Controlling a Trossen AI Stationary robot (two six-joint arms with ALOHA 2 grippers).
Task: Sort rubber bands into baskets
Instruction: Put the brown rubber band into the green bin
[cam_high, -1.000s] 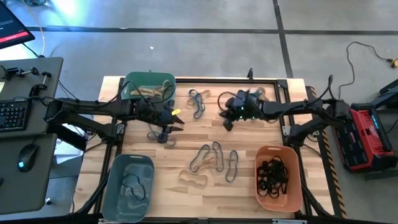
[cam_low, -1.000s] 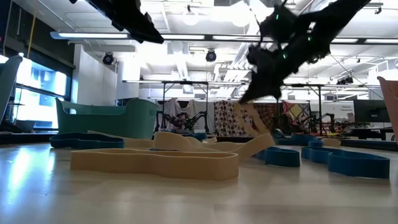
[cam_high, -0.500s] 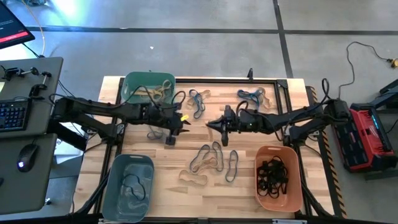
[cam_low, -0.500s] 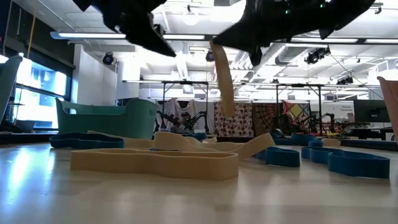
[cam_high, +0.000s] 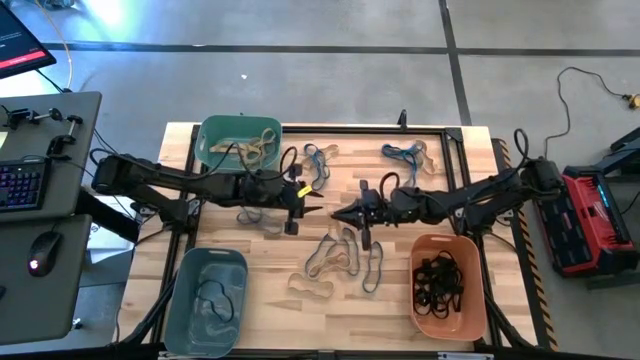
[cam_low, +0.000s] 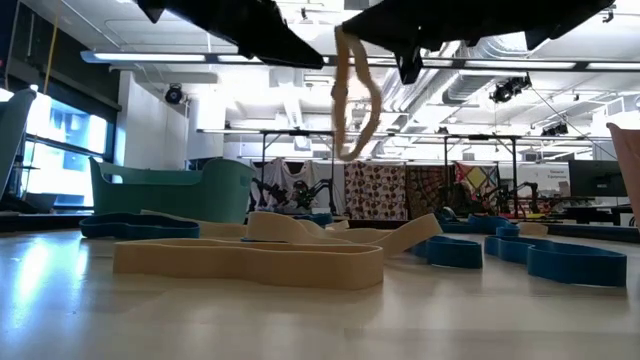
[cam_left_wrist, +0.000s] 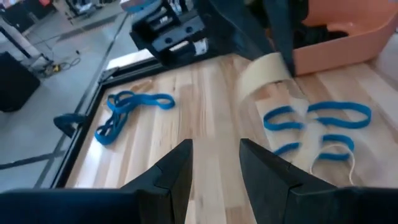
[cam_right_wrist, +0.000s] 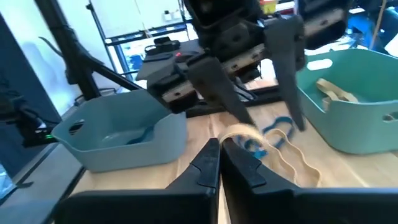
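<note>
Sitting along the left side of the wooden worktop (cam_high: 250, 262) are two baskets: the teal-green basket (cam_high: 240, 143) at the far corner, with tan bands inside, and the grey-blue basket (cam_high: 205, 301) at the near corner, with a dark loop in it. Between them the left arm reaches toward the middle, and the left claw (cam_high: 312, 212) hangs above the boards with its fingers (cam_left_wrist: 177, 171) parted and nothing between them; its tips point at the other claw, just short of it. Beyond it, near the far edge, lies a small tangle of blue bands (cam_high: 318, 160). At the middle the right claw (cam_high: 347, 214) faces the left one with its fingers pressed together on a tan rubber band (cam_low: 352, 95), which dangles as a loop clear of the worktop. Under and just in front of the two claws a scatter of loose rubber bands (cam_high: 340, 258), tan, blue and dark, lies flat on the wood. Further right, a second blue-and-tan clump (cam_high: 405, 154) rests near the far edge. At the near right corner stands the orange basket (cam_high: 449, 289), holding a heap of black bands (cam_high: 437, 281).
</note>
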